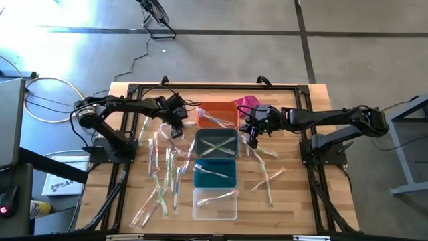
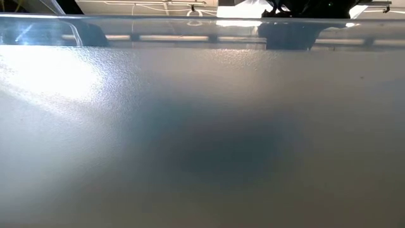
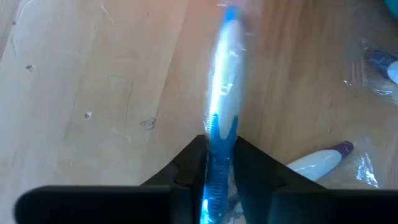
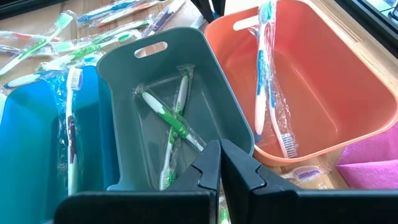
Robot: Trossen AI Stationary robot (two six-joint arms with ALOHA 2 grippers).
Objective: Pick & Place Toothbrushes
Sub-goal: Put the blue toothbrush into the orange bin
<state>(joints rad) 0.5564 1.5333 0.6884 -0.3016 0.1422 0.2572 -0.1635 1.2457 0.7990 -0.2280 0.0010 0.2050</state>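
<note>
Loose wrapped toothbrushes (image 1: pixel 164 171) lie scattered on the table left of the bins, and a few more (image 1: pixel 267 177) lie to the right. My left gripper (image 1: pixel 177 127) reaches down left of the orange bin (image 1: pixel 217 115), shut on a blue-and-white toothbrush (image 3: pixel 224 74). My right gripper (image 1: pixel 254 136) is shut (image 4: pixel 219 163) beside the grey bin's (image 4: pixel 161 81) right wall. In the orange bin a blue toothbrush (image 4: pixel 267 74) leans on the wall. Green ones (image 4: pixel 174 124) lie crossed in the grey bin. The low view is blocked by a blank grey surface. My left gripper pinches the blue-and-white toothbrush by its blue handle (image 3: pixel 217 146) between the two fingers (image 3: pixel 261 168). The stick runs straight on past the fingertips, in line with them. Its brush head (image 3: pixel 229 14) points away from the wrist, and it is still down at the wood.
Down the table's middle stand the orange, grey, teal (image 1: pixel 215 174) and clear (image 1: pixel 215 204) bins, each holding toothbrushes. A magenta cloth lump (image 1: pixel 246 102) lies by the orange bin's far right corner. A purple-tipped toothbrush (image 3: pixel 323 158) lies under my left gripper.
</note>
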